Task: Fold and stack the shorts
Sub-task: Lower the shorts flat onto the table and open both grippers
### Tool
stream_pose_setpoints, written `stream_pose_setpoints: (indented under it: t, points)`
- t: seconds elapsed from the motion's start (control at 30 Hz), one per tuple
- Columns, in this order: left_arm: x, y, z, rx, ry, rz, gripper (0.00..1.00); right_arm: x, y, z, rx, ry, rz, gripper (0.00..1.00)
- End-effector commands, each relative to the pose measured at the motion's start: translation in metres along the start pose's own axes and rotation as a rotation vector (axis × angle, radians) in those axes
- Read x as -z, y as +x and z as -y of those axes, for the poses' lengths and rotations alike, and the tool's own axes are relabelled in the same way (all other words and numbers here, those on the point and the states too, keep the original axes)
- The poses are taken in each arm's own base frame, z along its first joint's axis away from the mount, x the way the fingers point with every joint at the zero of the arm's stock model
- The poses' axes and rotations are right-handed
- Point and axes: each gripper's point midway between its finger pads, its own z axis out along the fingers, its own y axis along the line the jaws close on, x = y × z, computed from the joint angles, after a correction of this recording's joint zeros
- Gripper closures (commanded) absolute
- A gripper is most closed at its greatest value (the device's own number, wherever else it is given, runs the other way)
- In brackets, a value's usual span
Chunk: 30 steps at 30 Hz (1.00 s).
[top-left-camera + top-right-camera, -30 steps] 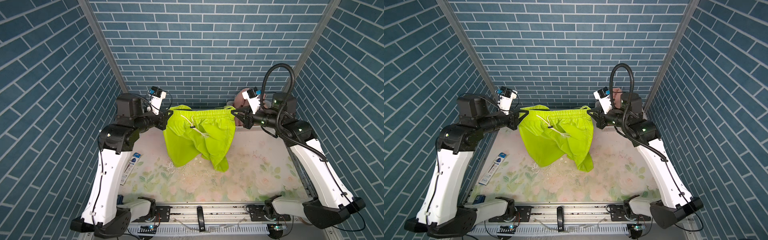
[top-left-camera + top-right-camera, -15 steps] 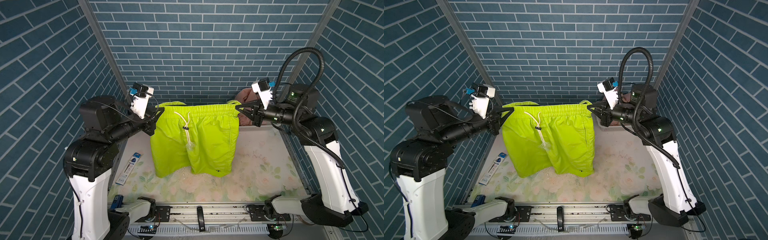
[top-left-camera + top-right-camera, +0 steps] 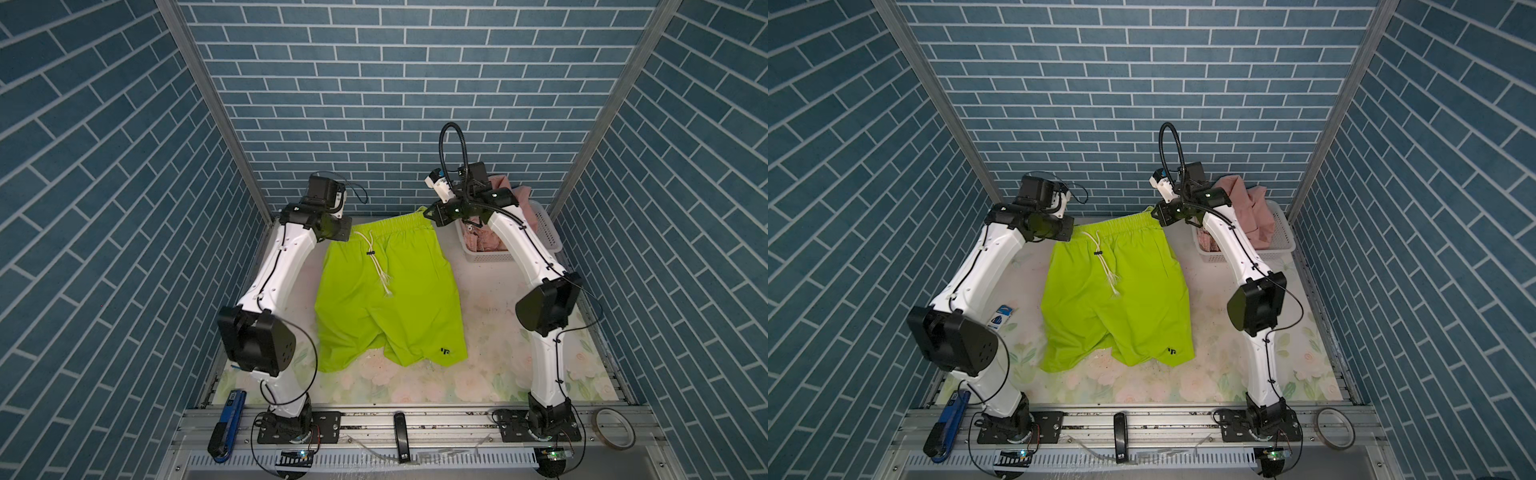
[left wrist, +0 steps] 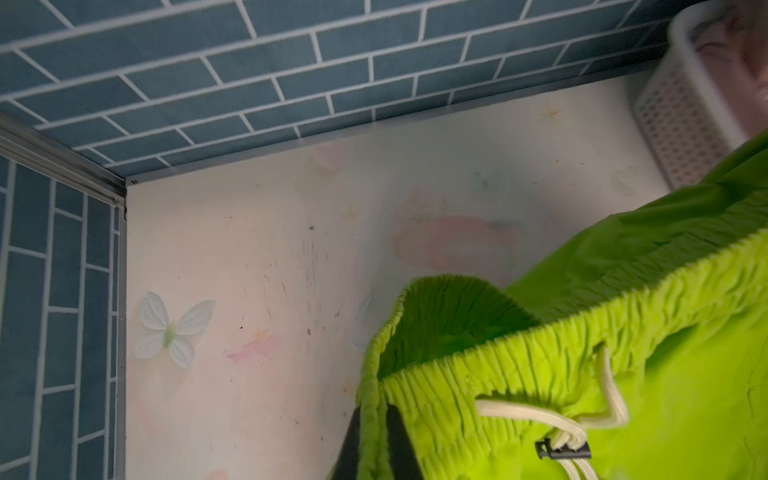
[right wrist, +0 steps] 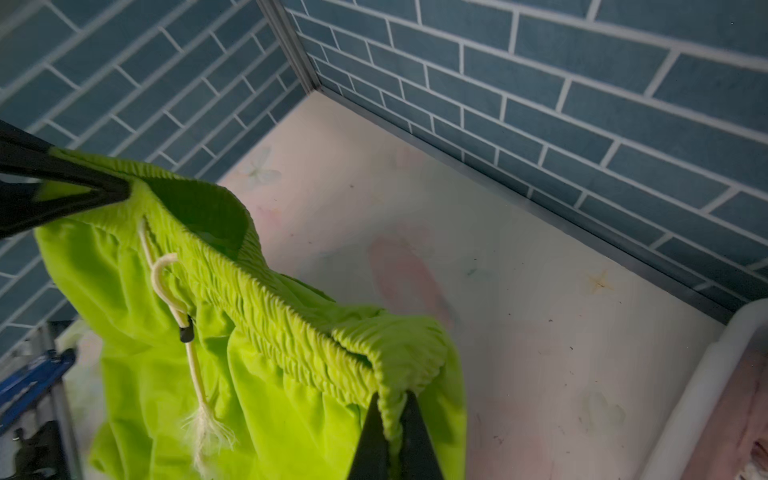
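Left gripper (image 4: pixel 376 436): jaws pressed together, pinching one corner of the gathered waistband of the lime green shorts (image 4: pixel 540 374), fabric caught between the two black fingers (image 4: pixel 353 440). In a top view it sits at the waistband's left end (image 3: pixel 345 232).

Right gripper (image 5: pixel 388 424): jaws likewise closed, pinching the opposite waistband corner, elastic bunched between the fingertips. In both top views it is at the waistband's right end (image 3: pixel 430 214) (image 3: pixel 1158 216).

The waistband runs stretched from one gripper to the other, near the back wall, held well above the table (image 3: pixel 498 332). From there the lime green shorts (image 3: pixel 386 299) spread toward the front, front side up, and the leg hems look to rest on the floral surface. The left-side hem is wrinkled and uneven; the right-side leg carries a small dark logo (image 3: pixel 444 351).

White drawstring (image 3: pixel 380 266) lies down the middle of the front with a dark toggle, its ends frayed.

Pink shorts (image 3: pixel 1250 208) are heaped in the white basket (image 3: pixel 1281 232) at the back right corner, just behind the right arm, apart from the green pair.

On the front rail: blue tool (image 3: pixel 230 415) at left, tape roll (image 3: pixel 615 428) at right.
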Motion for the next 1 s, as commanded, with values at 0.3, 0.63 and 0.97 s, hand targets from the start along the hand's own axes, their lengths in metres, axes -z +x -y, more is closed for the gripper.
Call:
stream_pose_setpoints:
  t: [0.3, 0.63, 0.97]
  points:
    - [-0.138, 0.014, -0.082, 0.191, -0.192, -0.123, 0.91, -0.110, -0.008, 0.083, 0.005, 0.151, 0.211, 0.93]
    - [-0.075, -0.010, -0.103, 0.211, -0.266, -0.066, 0.00, -0.071, -0.036, 0.054, -0.053, 0.090, 0.235, 0.37]
    - [-0.013, 0.106, 0.037, 0.192, 0.106, -0.198, 0.00, 0.040, 0.150, -0.028, -0.235, 0.207, -0.138, 0.37]
